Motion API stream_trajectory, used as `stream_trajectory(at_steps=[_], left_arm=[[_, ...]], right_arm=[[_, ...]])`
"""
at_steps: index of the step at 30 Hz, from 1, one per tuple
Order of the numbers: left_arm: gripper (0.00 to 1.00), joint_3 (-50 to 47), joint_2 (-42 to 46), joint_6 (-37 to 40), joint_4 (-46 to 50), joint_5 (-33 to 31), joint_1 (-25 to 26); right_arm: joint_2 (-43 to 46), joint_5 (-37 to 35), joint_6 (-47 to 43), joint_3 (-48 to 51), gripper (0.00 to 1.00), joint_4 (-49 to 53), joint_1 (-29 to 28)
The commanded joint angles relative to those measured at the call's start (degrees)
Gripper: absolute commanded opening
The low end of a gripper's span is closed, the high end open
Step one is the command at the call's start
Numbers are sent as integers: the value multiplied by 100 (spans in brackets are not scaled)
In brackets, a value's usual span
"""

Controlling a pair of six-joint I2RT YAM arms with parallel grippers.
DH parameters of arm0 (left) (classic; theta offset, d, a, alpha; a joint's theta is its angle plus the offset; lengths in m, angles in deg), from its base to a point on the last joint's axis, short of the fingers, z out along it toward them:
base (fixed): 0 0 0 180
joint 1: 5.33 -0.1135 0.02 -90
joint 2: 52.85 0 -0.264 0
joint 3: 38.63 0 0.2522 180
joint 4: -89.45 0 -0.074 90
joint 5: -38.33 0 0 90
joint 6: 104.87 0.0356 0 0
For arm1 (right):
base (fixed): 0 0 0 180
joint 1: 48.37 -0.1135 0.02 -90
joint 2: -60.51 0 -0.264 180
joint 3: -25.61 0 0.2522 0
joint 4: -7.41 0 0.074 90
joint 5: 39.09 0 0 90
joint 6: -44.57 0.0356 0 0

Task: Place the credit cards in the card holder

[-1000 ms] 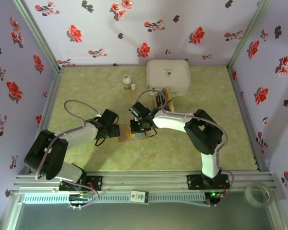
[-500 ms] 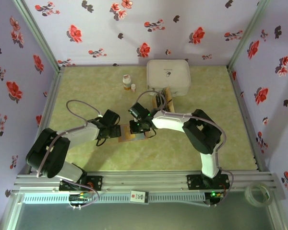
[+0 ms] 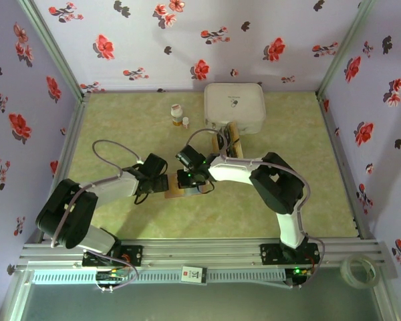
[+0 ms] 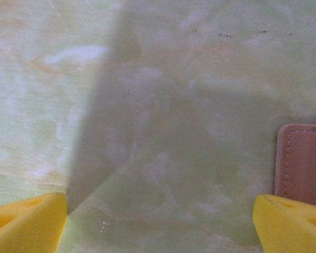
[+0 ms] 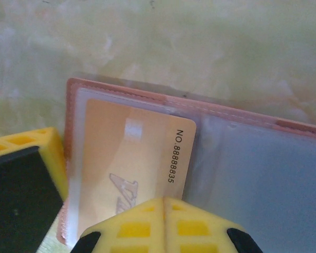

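- Right pincer (image 5: 166, 221) — tips pressed shut with nothing seen between them, set at the near edge of a tan-gold credit card (image 5: 129, 158), probably to nudge it deeper.
- That card lies partly under the clear sleeve of the open card holder (image 5: 263, 168), flat on the desk (image 4: 147, 105).
- Left pincer (image 4: 158, 224) — spread wide, empty, just beside the holder's edge, likely ready to steady it.

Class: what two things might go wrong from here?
The tan-gold rectangular card looks only partly under the clear sleeve; a push from the shut right gripper may buckle or skew it. The open left gripper sits beside the reddish-brown leather card holder, not pinning it, so it may slide.
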Motion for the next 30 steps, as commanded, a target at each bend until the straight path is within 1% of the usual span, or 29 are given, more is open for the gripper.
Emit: stream_trajectory(at_steps=[1, 5, 8, 17, 30], left_arm=[[91, -146, -164, -137, -114, 71, 76], [91, -144, -164, -137, -114, 63, 77], [91, -152, -151, -138, -113, 68, 79], [91, -188, -111, -125, -117, 67, 82], [91, -148, -112, -115, -96, 61, 79]], right_arm=[[-197, 105, 127, -216, 0, 41, -108], [-161, 120, 106, -302, 0, 84, -123], [1, -58, 13, -312, 0, 238, -110], [323, -255, -58, -40, 0, 303, 149], [123, -209, -59, -66, 0, 274, 219]])
